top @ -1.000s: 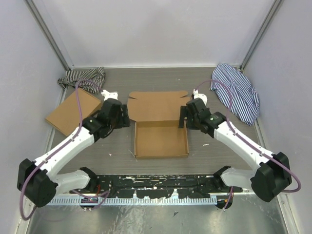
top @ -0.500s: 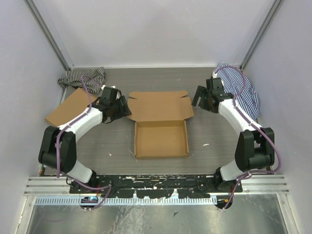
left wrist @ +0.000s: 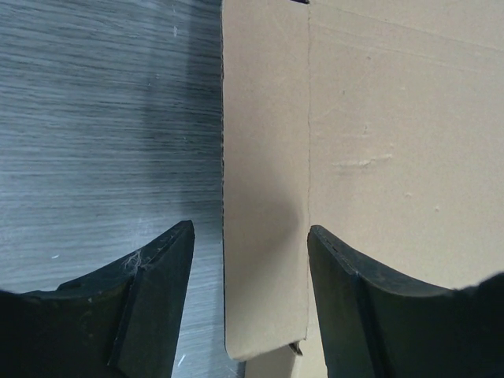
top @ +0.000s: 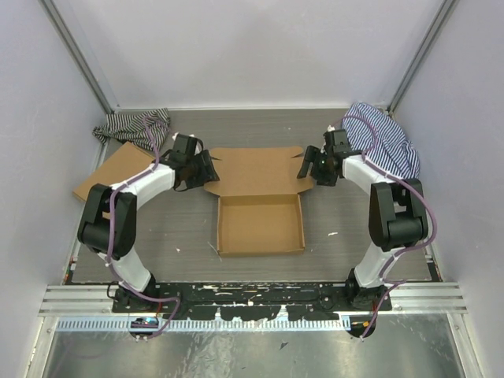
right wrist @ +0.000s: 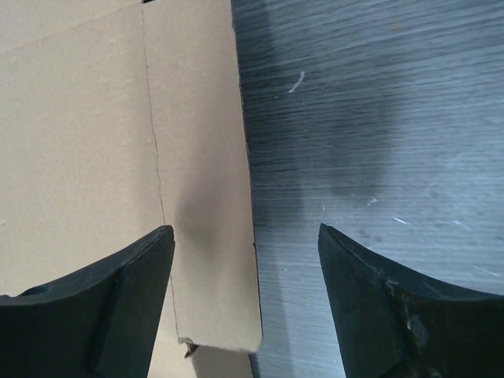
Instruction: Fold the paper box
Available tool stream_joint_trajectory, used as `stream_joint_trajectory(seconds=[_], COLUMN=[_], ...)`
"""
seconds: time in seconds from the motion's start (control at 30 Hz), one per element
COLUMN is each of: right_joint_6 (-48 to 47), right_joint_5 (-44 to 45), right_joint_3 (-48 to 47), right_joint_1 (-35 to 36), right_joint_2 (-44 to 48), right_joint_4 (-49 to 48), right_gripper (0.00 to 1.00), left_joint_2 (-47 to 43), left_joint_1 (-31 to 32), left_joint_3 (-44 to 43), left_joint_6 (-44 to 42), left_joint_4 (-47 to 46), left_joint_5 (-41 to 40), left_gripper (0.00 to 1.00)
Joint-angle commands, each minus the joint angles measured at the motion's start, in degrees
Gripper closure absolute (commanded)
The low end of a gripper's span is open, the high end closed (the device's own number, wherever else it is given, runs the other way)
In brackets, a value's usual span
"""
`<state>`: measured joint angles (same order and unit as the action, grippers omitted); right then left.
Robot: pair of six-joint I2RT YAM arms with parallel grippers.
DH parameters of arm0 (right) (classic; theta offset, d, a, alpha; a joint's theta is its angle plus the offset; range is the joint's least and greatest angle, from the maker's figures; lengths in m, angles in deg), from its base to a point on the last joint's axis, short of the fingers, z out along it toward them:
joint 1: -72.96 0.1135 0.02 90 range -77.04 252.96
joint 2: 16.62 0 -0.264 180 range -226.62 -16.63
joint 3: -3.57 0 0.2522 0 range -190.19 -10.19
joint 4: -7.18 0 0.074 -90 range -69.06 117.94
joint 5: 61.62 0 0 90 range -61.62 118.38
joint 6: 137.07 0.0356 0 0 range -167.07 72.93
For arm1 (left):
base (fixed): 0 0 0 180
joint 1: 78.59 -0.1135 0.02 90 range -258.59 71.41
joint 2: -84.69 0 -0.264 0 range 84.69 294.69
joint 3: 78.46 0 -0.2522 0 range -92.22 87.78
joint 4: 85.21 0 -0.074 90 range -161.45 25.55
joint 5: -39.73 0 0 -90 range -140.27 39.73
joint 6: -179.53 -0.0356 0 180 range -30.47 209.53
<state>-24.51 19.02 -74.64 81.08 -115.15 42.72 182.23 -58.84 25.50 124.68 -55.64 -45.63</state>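
Both the left end effector [left wrist: 248, 236] and right end effector [right wrist: 246, 236], spread, straddle lid flaps of the plain brown cardboard mailer box [top: 260, 169]; next, likely pinch and raise them.

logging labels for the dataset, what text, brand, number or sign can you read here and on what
None: no word, label, brand, number or sign can be read in any view.
paper box: plain brown, unprinted.
flat cardboard box: plain brown, no print showing.
grey striped cloth, blue striped cloth: stripes only.
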Motion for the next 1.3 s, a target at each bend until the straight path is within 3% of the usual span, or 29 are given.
stream_joint_trajectory(seconds=[0.0,0.4,0.53,0.67,0.77,1.03,1.27], right_joint_6=[-1.12,-2.98,-2.92,-2.88,-2.73,-2.62,-3.85], right_joint_5=[-5.62,-8.15,-10.44,-12.19,-12.50,-13.10,-10.10], right_joint_3=[-3.09,-12.49,-14.77,-16.17,-16.42,-16.12,-15.91], right_joint_1=[-0.30,-0.45,-0.49,-0.56,-0.56,-0.41,2.16], right_joint_2=[-1.87,-10.07,-12.12,-12.58,-11.88,-9.53,-8.08], right_joint_4=[-5.59,-6.11,-6.13,-5.88,-5.62,-4.40,-2.60], right_gripper=[0.23,0.30,0.43,0.60,0.67,0.73,0.83], left_joint_2=[2.14,8.21,10.65,11.85,11.91,13.82,15.57], left_joint_1=[-0.19,-2.87,-3.05,-3.05,-3.01,-3.04,-2.50], left_joint_3=[-3.04,-9.76,-12.28,-14.19,-15.53,-19.57,-21.96], left_joint_6=[-1.36,-2.54,-2.55,-2.45,-2.44,-3.71,-4.75], left_joint_4=[-1.06,-1.05,-0.62,-0.25,0.35,4.68,6.36], left_joint_5=[0.18,0.48,2.01,3.06,3.94,3.09,4.15], left_gripper=[0.34,0.37,0.40,0.48,0.52,0.62,0.85])
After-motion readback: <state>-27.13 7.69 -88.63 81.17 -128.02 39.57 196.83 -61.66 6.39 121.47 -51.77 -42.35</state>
